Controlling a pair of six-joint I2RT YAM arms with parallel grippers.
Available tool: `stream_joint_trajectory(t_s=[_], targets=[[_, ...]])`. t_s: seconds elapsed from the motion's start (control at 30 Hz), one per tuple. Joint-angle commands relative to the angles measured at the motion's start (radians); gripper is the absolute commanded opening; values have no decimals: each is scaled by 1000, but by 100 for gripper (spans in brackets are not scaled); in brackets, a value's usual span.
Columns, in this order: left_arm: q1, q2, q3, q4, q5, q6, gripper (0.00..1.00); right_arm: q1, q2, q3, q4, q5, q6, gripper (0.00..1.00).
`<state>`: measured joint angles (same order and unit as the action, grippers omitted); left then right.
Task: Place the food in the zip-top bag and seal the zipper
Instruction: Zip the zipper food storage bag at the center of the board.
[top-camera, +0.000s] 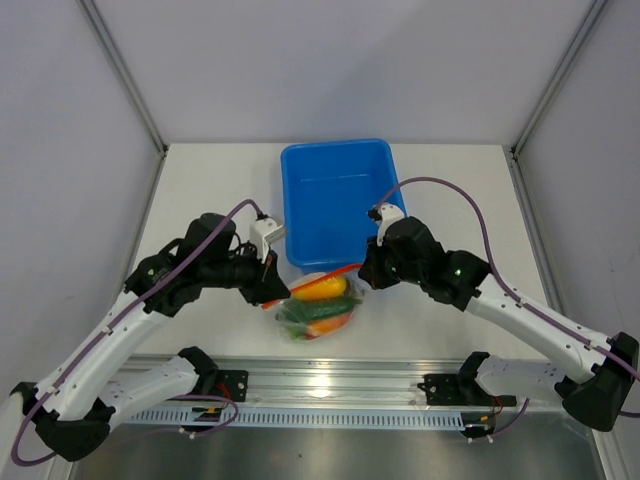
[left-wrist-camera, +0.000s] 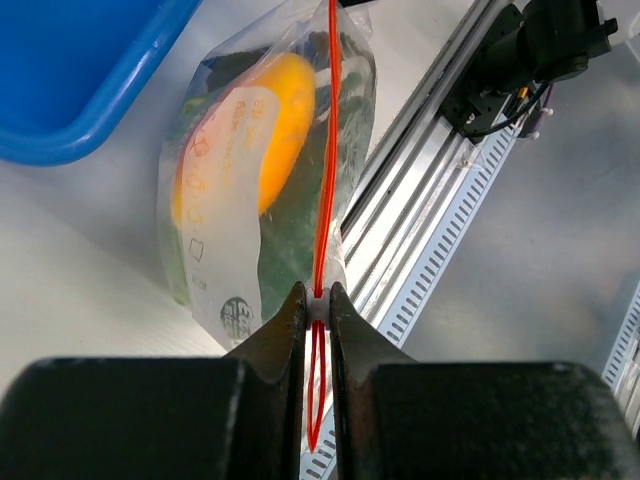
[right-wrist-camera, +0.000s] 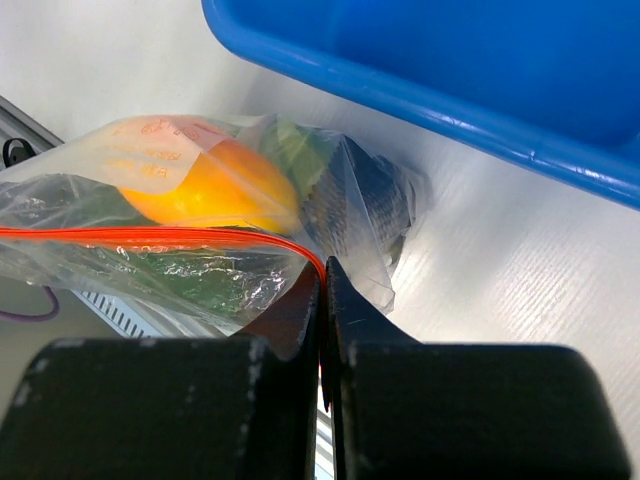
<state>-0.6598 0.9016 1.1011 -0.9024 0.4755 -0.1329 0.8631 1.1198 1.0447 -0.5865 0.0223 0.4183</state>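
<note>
- Left gripper (left-wrist-camera: 317, 300): black jaws pinched onto one end of the thin red-orange zipper strip (left-wrist-camera: 327, 150).
- Right gripper (right-wrist-camera: 323, 275): jaws pressed together on the strip's other end.
- One clear crinkly zip-top bag (top-camera: 318, 305) sits just beside the one blue plastic tub (top-camera: 335, 200), on its near side.
- Inside the bag: one orange-yellow toy pepper (left-wrist-camera: 275, 120) and green toy pieces (left-wrist-camera: 285, 255), too jumbled to count.

Clear bag (left-wrist-camera: 215, 250), red-orange zipper (left-wrist-camera: 328, 150), bright colours inside.
The pepper (right-wrist-camera: 215, 185) was orange-yellow, the chilies (top-camera: 305, 312) green; the tub (top-camera: 335, 200) was blue, the counter (top-camera: 200, 190) white, the left tool (left-wrist-camera: 317, 300) and right tool (right-wrist-camera: 322, 275) black.
</note>
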Motion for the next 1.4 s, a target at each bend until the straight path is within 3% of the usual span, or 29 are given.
stream_joint_trajectory(t_s=[0.0,0.87,0.97,1.13,1.23,1.37], targets=[[-1,-55,-7,-23,-11,-24,12,-15,-34,-9,-45,74,4,0],[-1,-224,-78,-136,-138,-154,18,-6,-55,-51,-13,54,-3,0],[-1,-224,-79,-130,-118,-148,35,4,-54,-48,-9,51,-13,0],[-1,-211,-20,-96,-103,-110,43,19,-52,-49,11,25,-33,0],[-1,-214,31,-26,-118,-91,56,25,-49,-48,17,13,-39,0],[-4,-155,52,94,-26,-54,58,28,-57,-43,28,-5,-55,0]])
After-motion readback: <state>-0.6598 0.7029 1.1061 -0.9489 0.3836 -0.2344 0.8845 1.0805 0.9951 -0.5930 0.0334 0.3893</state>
